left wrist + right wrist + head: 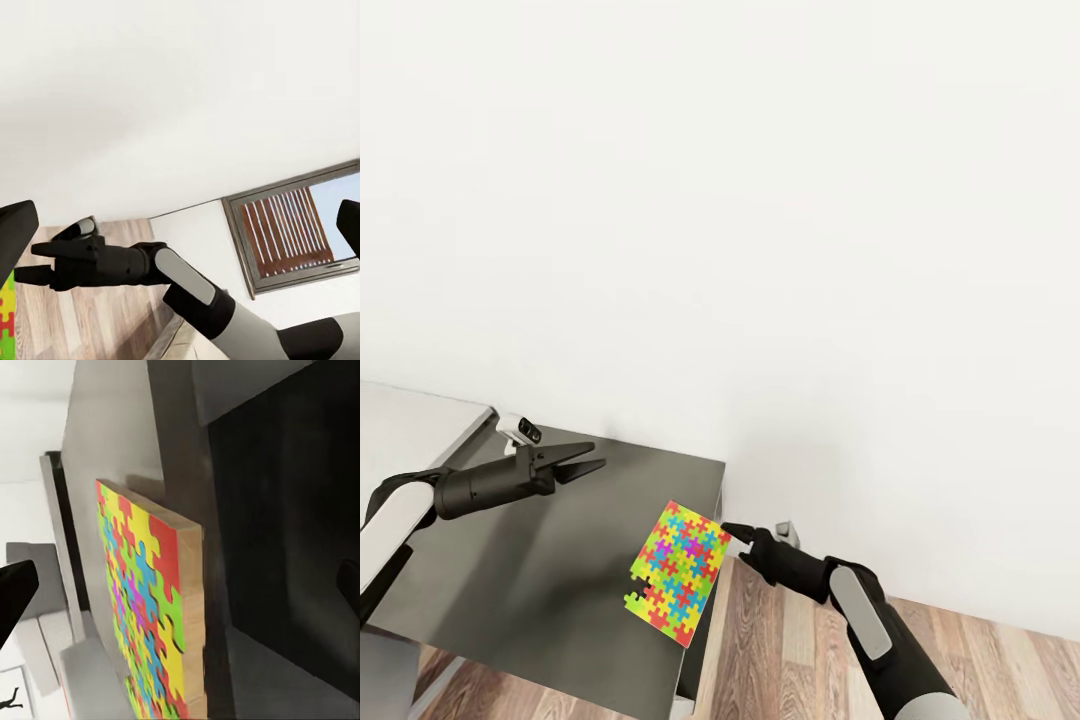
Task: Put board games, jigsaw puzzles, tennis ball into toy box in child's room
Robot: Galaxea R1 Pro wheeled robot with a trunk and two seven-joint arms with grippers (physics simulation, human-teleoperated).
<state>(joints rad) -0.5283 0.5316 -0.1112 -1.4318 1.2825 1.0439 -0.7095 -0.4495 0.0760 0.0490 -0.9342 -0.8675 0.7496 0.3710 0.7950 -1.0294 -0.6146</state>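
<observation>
A jigsaw puzzle (678, 572) of bright interlocking pieces lies at the right end of the table's dark grey section (560, 560), its right side reaching slightly past the edge. My right gripper (745, 535) hovers just off that side, near the puzzle's far right corner, open and holding nothing. The right wrist view shows the puzzle (146, 607) and its wooden side face straight ahead between the spread fingertips (15, 592). My left gripper (585, 462) hangs open and empty above the dark section's far side, well left of the puzzle. The toy box is out of view.
The pale grey table top (405, 420) joins the dark section at the left, with a thin grey edge (472, 432) between them. A white wall rises behind. Wood-plank floor (790, 660) lies right of the table. A dark-framed window (292, 229) appears in the left wrist view.
</observation>
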